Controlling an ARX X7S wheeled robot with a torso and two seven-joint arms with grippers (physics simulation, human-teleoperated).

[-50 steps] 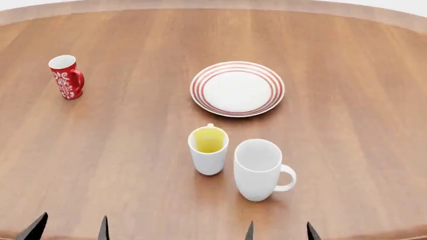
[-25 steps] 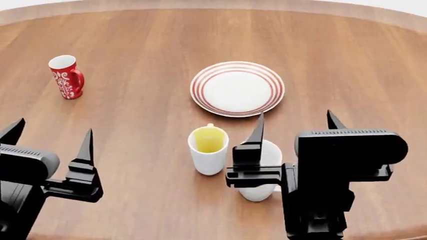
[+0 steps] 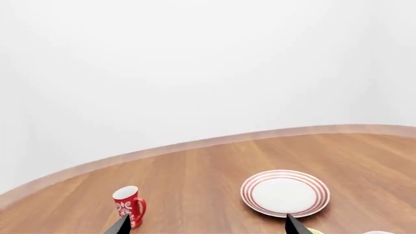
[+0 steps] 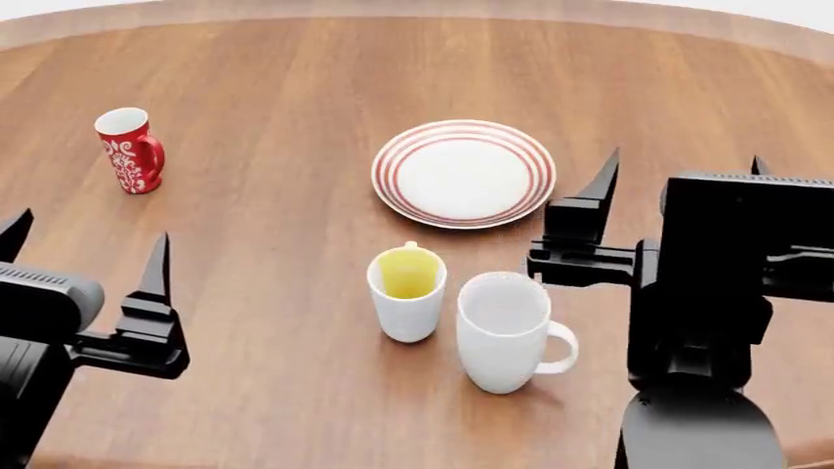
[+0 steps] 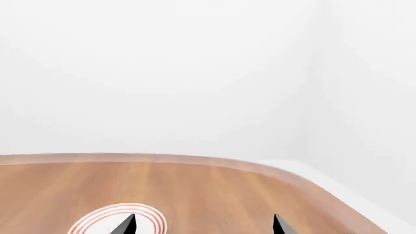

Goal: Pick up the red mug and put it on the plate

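Most of the frame is a plain white wall. Across the lower part runs the round wooden table [image 5: 215, 195], with its pale curved edge going down toward the right. At the bottom left, part of the plate [image 5: 97, 222] with red rings shows. Two dark fingertips [image 5: 124, 225] of the right gripper [image 5: 202, 225] stand apart at the bottom edge, nothing between them.

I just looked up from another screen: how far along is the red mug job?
Nothing is done yet: the red mug stands upright on the table, far left of the plate, which is bare. In hand: nothing. The left gripper and right gripper are both open, raised above the table, with the left on the mug's side. Left to do: reach, grasp, carry and set the mug on the plate.
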